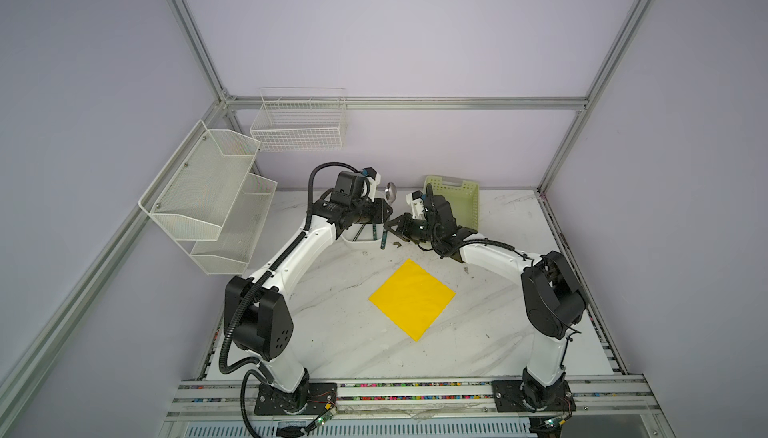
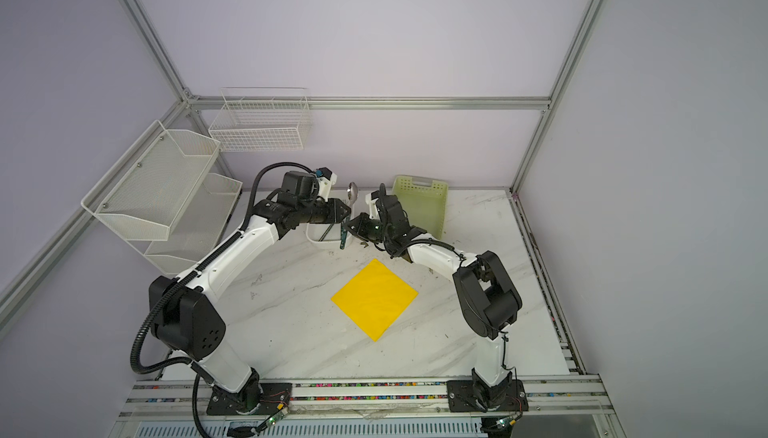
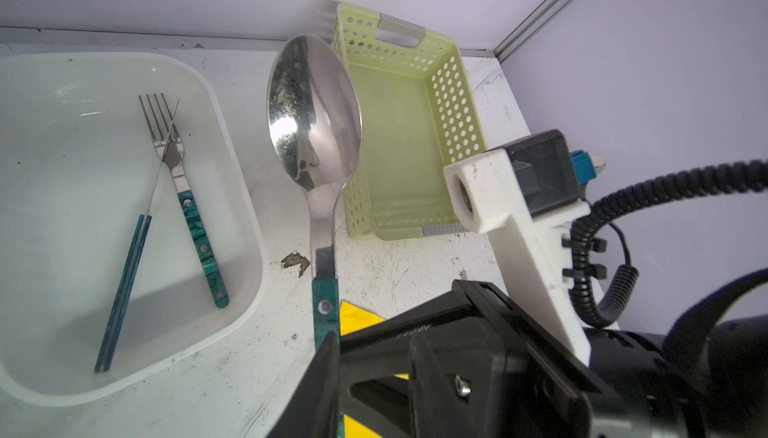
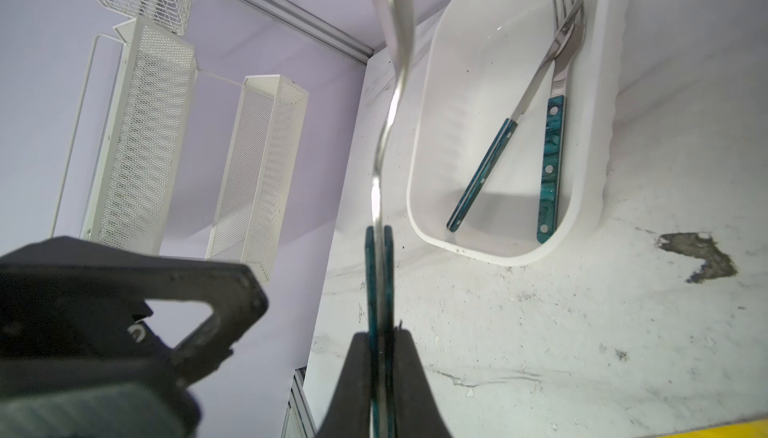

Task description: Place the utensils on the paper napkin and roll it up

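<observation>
Right jaws tight on one spoon [image 3: 313, 124], left jaws apart (clear of it); one fork [image 3: 199, 240], one knife [image 3: 124, 286] in tub [image 3: 62, 207].

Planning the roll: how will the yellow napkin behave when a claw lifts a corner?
Probably floppy: the napkin lies thin and flat. Likely light, so it may slide on the smooth table. Nothing on it yet to pin it.

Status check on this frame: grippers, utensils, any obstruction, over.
Copy: right gripper shut on spoon handle; left gripper parted, off it. In white tray: fork, knife; napkin bare. No obstruction seen.
</observation>
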`<state>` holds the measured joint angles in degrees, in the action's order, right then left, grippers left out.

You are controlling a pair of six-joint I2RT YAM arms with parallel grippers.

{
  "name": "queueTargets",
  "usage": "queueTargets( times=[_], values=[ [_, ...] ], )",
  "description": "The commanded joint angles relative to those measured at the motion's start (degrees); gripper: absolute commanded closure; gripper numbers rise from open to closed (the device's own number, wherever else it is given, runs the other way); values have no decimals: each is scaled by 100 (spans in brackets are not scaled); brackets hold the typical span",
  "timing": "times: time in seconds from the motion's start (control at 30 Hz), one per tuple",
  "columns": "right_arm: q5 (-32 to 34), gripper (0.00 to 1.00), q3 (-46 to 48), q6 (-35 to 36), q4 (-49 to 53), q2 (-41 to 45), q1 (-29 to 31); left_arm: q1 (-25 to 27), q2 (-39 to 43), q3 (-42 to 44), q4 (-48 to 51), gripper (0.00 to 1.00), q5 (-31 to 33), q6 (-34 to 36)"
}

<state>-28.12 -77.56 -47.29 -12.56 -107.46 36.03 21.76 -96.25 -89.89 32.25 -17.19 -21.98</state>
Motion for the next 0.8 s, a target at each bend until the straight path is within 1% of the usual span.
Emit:
queueTargets(
  times=[0.0, 0.17, 0.37, 0.6, 0.77],
  values=[
    [88, 96, 41, 142, -89, 317, 14, 21, 284, 225, 140, 71, -28, 43],
    [83, 96, 90, 466, -51, 407, 20, 19, 212, 58, 447, 70, 22, 79],
    [45, 96, 111, 962, 107, 505, 17, 48, -42, -378, 858, 68, 45, 66],
    [52, 96, 83, 1510, 483, 612, 20, 80, -137, -570, 850, 66, -159, -50],
    [14, 96, 57, 1670, 601, 650, 27, 110, -94, -612, 737, 66, -118, -135]
  ],
)
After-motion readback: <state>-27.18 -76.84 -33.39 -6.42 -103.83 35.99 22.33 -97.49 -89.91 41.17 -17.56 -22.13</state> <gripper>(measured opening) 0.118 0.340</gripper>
